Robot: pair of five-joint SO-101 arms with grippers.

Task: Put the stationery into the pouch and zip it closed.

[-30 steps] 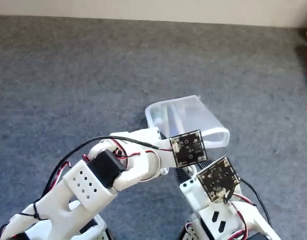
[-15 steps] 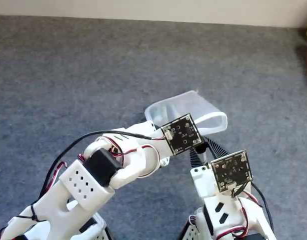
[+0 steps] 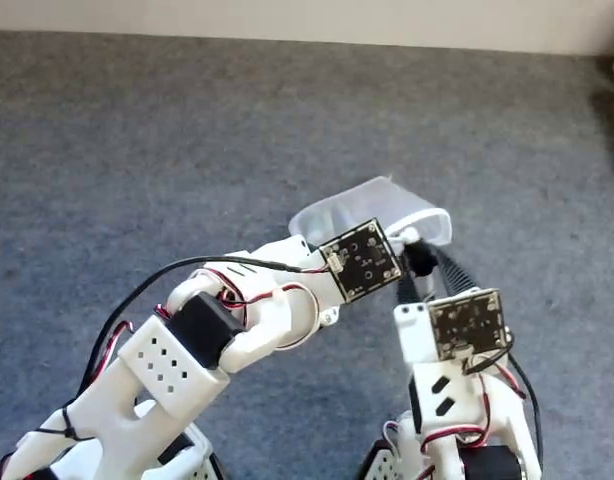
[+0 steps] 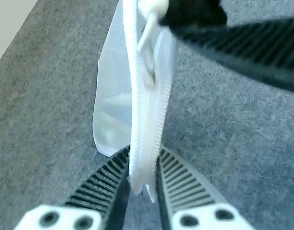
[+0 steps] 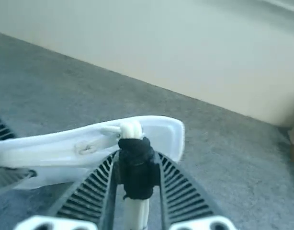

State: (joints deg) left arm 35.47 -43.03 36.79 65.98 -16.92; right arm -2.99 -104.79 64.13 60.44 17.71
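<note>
now | pouch is at mid-table, just beyond both arms; soft translucent white plastic, ribbed zipper tape on top | left gripper pinches the tape's near end, likely to anchor it | right gripper pinches the knobbed white, black-wrapped zipper pull, likely to draw it shut

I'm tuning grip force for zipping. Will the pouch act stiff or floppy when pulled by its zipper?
Probably floppy: the pouch has thin, see-through walls bowing out beside the zipper strip that the left gripper clamps. Likely light, being so thin. The strip looks firmer, running fairly straight to the zipper pull in the right gripper.
</note>
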